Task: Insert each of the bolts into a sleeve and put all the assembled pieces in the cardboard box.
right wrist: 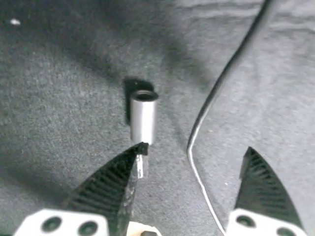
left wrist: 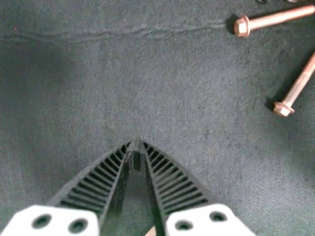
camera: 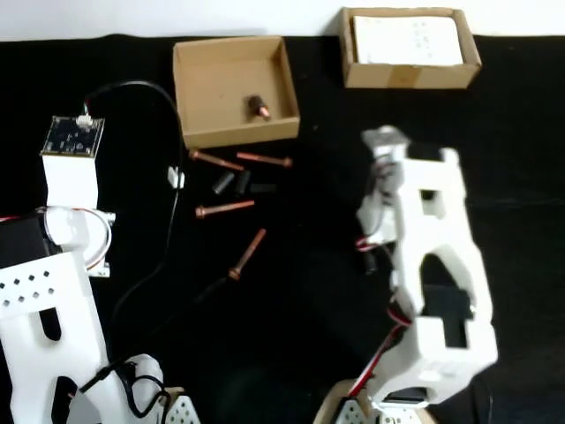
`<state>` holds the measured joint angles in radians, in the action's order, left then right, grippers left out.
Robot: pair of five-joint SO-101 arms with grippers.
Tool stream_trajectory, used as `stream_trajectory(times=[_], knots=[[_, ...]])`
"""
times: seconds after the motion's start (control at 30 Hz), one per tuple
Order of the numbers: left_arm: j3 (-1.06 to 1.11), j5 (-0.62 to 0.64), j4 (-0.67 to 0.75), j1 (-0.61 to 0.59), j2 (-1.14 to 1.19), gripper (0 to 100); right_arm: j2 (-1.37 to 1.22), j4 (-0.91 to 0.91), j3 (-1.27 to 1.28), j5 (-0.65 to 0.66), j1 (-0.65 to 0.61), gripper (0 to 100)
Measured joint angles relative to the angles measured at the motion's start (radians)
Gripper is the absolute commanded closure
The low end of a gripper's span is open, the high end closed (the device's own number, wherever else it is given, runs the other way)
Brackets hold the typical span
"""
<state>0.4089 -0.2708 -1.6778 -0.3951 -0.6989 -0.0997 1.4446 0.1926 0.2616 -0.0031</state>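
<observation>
Bolts (camera: 224, 209) lie loose toward your surface's (camera: 309, 300) far edge, just in front of the cardboard box (camera: 238, 134). Your left pincer (left wrist: 136, 145) is pressed together. Your right pincer (right wrist: 195, 147) is spread, with a sleeve (right wrist: 142, 118) just beside it.

Light falls from above, and the white arms (camera: 433, 230) glare against the dark table (camera: 300, 291). In the left wrist view each bolt (left wrist: 297, 86) throws a short dark shadow beside it. In the right wrist view the sleeve (right wrist: 142, 118) casts a dark patch past its far end.

No text can be read; the white paper sheet (camera: 408, 40) in the small brown cardboard tray (camera: 410, 77) carries only faint, illegible print.
</observation>
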Motion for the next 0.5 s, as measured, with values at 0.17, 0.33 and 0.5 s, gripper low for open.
stream_trajectory(times=[0.17, 0.33, 0.5], knots=[[0.0, 0.0, 0.0, 0.0, -0.117, 99, 0.077, 0.0, 0.078, 0.0, 0.005, 71.3], [0.0, -0.017, 0.0, 0.0, -0.201, 99, 0.229, 0.003, 0.206, -0.032, -0.003, 71.3], [0.017, -0.041, 0.0, 0.0, -0.232, 99, 0.334, -0.149, 0.361, -0.109, -0.015, 71.3]])
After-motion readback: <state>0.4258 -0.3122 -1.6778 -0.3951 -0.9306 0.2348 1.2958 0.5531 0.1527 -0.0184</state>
